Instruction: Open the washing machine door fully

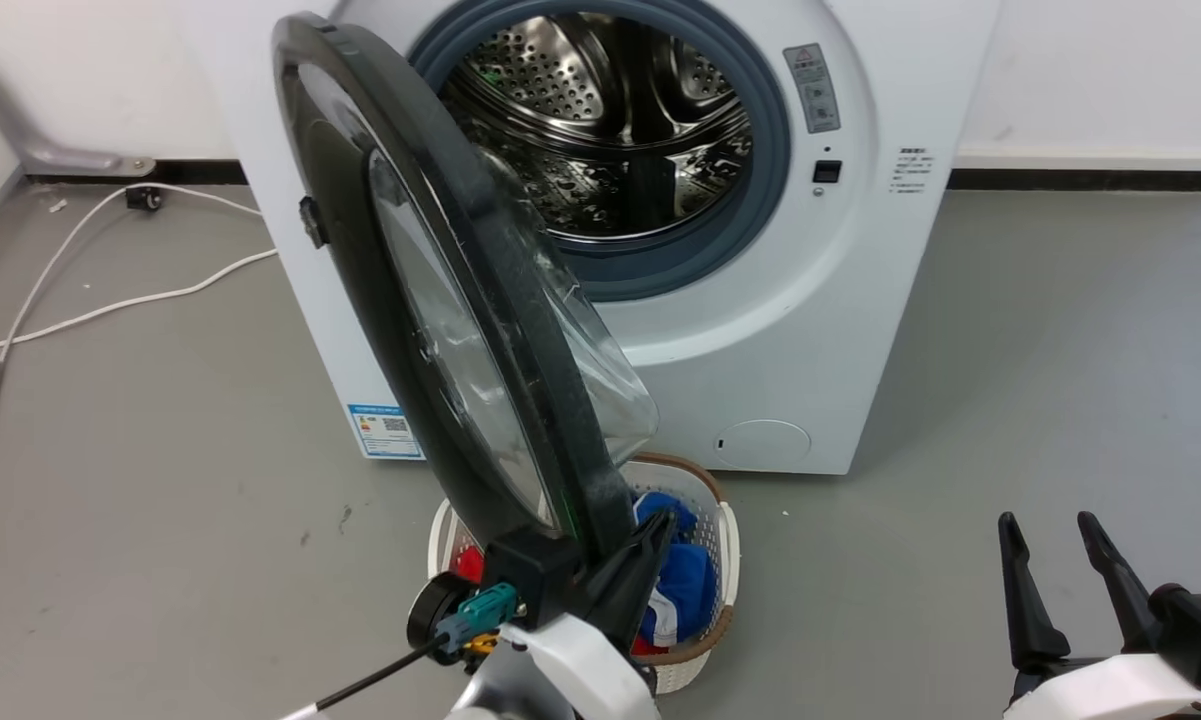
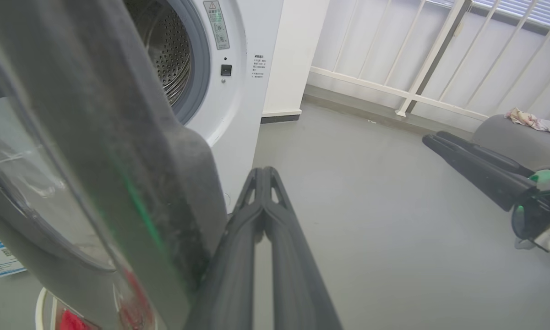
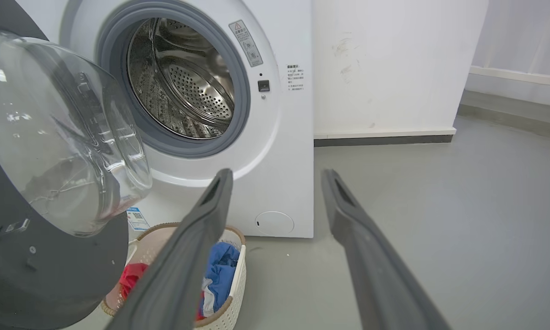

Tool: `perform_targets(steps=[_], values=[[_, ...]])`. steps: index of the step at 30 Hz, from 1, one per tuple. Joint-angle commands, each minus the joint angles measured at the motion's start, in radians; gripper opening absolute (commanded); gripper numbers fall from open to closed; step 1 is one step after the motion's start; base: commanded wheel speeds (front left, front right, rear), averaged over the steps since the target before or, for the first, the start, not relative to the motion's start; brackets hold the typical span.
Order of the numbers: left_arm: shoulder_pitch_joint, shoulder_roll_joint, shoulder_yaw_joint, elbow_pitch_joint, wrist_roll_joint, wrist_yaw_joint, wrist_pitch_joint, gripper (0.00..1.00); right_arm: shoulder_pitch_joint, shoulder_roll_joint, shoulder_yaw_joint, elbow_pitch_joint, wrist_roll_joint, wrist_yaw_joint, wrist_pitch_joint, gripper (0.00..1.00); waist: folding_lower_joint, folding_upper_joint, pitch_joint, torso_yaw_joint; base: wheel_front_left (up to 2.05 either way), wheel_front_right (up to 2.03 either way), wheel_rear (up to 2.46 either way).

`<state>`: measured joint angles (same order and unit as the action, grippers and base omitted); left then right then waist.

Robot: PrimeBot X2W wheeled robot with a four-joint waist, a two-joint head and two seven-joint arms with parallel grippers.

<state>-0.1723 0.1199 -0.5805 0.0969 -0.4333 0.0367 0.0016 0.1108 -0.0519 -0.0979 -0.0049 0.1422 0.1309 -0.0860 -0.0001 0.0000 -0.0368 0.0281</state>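
The white washing machine (image 1: 810, 330) stands at the top centre with its steel drum (image 1: 620, 120) exposed. The washing machine door (image 1: 520, 330), black with a bulging glass bowl (image 1: 610, 370), stands swung out about square to the front, its free edge towards me. My left gripper (image 1: 655, 535) is shut with nothing between its fingers, which lie against the inner side of the door's lower rim; in the left wrist view the door (image 2: 119, 151) is just left of the gripper (image 2: 263, 173). My right gripper (image 1: 1055, 530) is open at the lower right, apart from the door (image 3: 50, 275).
A white laundry basket (image 1: 728, 560) with blue and red clothes sits on the floor under the door's free edge. A white cable (image 1: 110, 305) trails over the grey floor at the left. To the right stand a white railing (image 2: 407, 91) and a grey pouf (image 2: 508, 137).
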Motion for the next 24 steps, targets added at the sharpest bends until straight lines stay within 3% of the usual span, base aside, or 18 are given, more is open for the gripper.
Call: perform_targets(steps=[1,13,24], values=[[0.022,0.04,0.031,0.006,-0.001,0.029,0.008,0.0,-0.005,0.003,0.0,0.0,-0.004,0.0,-0.006,1.0,0.0001,0.0,0.0,0.015,0.0,0.0,0.0],[0.115,0.064,0.024,-0.169,-0.007,0.065,0.015,0.0,-0.017,0.003,-0.014,0.002,-0.012,0.0,-0.012,1.0,0.0001,0.0,-0.002,0.149,0.0,0.0,0.0],[0.168,0.094,0.072,-0.203,-0.016,0.12,0.002,0.0,-0.019,0.003,-0.027,-0.009,-0.011,0.0,-0.01,1.0,0.0001,0.0,0.003,0.303,0.0,0.0,0.0]])
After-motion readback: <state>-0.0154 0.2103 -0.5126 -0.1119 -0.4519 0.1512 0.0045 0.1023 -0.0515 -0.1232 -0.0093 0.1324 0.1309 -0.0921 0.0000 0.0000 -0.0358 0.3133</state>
